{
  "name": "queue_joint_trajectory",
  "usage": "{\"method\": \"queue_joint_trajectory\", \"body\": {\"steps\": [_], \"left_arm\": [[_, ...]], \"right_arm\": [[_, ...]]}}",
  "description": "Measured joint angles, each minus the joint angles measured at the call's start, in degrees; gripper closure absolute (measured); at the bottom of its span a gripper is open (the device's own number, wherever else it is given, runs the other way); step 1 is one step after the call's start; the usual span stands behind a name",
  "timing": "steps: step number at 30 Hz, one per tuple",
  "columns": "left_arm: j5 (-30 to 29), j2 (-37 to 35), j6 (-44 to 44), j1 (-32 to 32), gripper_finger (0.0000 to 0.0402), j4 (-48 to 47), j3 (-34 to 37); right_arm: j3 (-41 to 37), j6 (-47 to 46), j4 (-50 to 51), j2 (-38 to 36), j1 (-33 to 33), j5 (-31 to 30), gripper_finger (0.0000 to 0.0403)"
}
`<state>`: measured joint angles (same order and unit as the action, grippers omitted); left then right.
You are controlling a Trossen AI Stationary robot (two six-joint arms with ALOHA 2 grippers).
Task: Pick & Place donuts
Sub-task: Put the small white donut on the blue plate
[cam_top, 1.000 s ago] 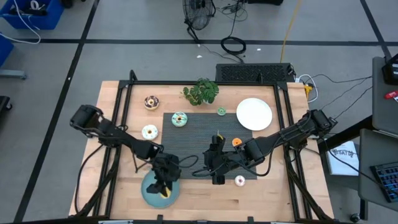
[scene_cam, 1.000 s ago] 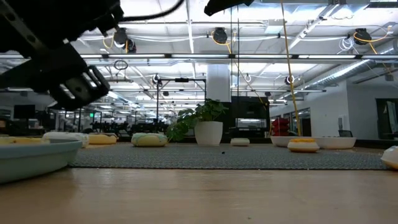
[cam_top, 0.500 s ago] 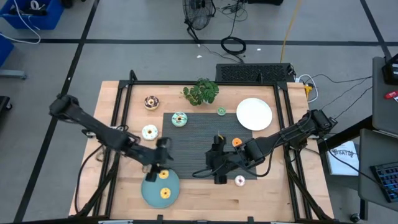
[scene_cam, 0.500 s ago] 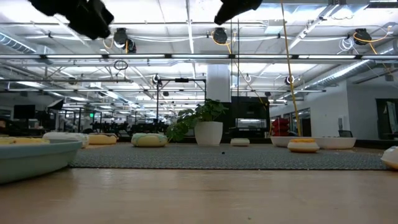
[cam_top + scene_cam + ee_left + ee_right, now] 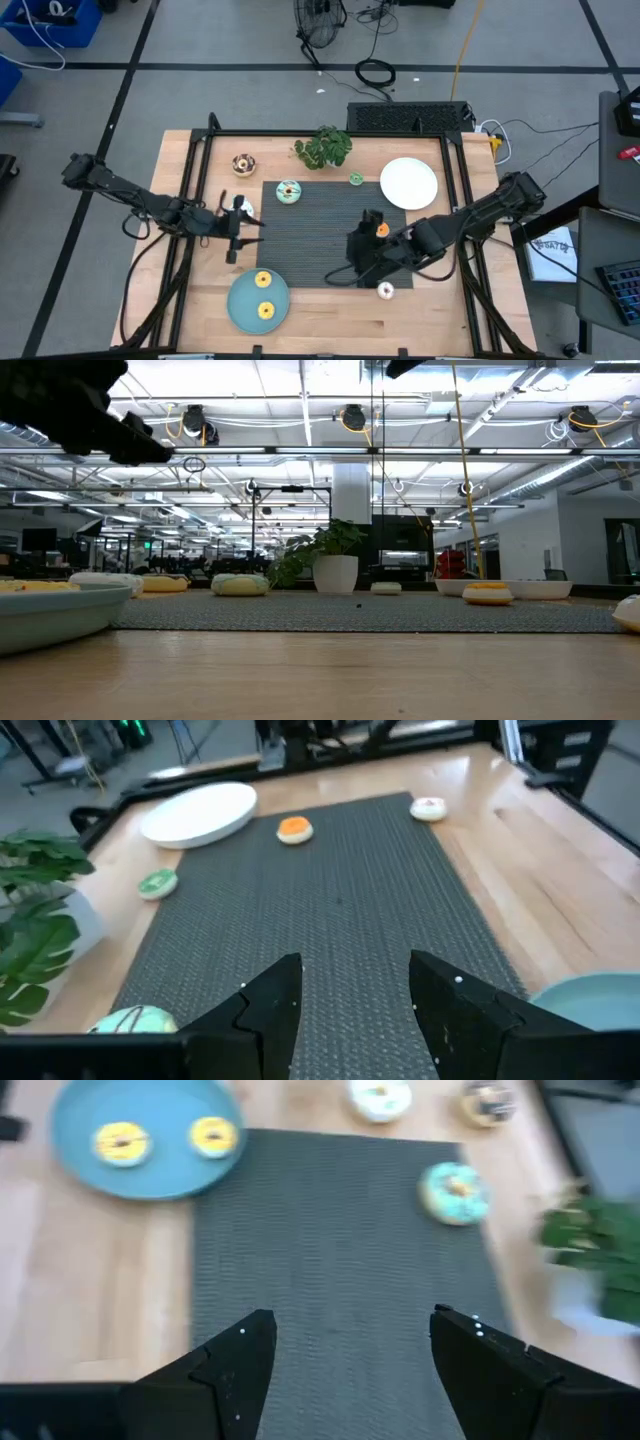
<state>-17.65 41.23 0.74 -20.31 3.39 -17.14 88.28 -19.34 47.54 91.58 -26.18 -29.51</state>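
From above, your teal plate (image 5: 236,305) already holds two yellow donuts (image 5: 263,281), so both arms hover empty. Left wrist view: left gripper (image 5: 350,995) spread over the mat (image 5: 330,900). Right wrist view: right gripper (image 5: 345,1345) spread, teal donut (image 5: 455,1192) ahead.

table (image 5: 190,310): wood | on it: dark mat (image 5: 310,235), teal plate (image 5: 240,305), white plate (image 5: 409,183), plant (image 5: 322,148), donuts (image 5: 385,290)
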Motion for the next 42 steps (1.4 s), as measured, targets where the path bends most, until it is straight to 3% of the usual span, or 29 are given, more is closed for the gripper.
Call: {"method": "queue_joint_trajectory", "body": {"steps": [4, 10, 17, 22, 29, 42], "left_arm": [[6.74, -6.92, 0.98, 5.92, 0.0213, 0.21, 3.4], [17.43, -14.94, 2.88, 17.02, 0.0213, -2.54, 5.37], [29.24, -21.22, 3.27, 28.69, 0.0213, -6.55, 5.41], [32.19, -24.37, 3.41, 34.26, 0.0213, -6.56, 5.41], [31.1, -24.36, 1.19, 36.76, 0.0213, -6.73, 5.41], [27.09, -24.36, -0.52, 36.74, 0.0213, -6.66, 5.41]], "right_arm": [[-2.54, -0.44, 0.28, -4.6, -0.98, -7.05, 0.0156], [-14.88, -1.93, -4.86, -14.29, -0.96, -14.25, 0.0156], [-34.17, -5.9, -19.57, -25.88, -0.05, -12.54, 0.0156], [-42.81, -8.61, -20.62, -30.18, -0.34, -1.3, 0.0156], [-44.57, -14.88, -23.33, -24.74, -7.24, 9.0, 0.0156], [-44.62, -27.5, -25.11, -6.24, -17.76, 10.22, 0.0196]]}}
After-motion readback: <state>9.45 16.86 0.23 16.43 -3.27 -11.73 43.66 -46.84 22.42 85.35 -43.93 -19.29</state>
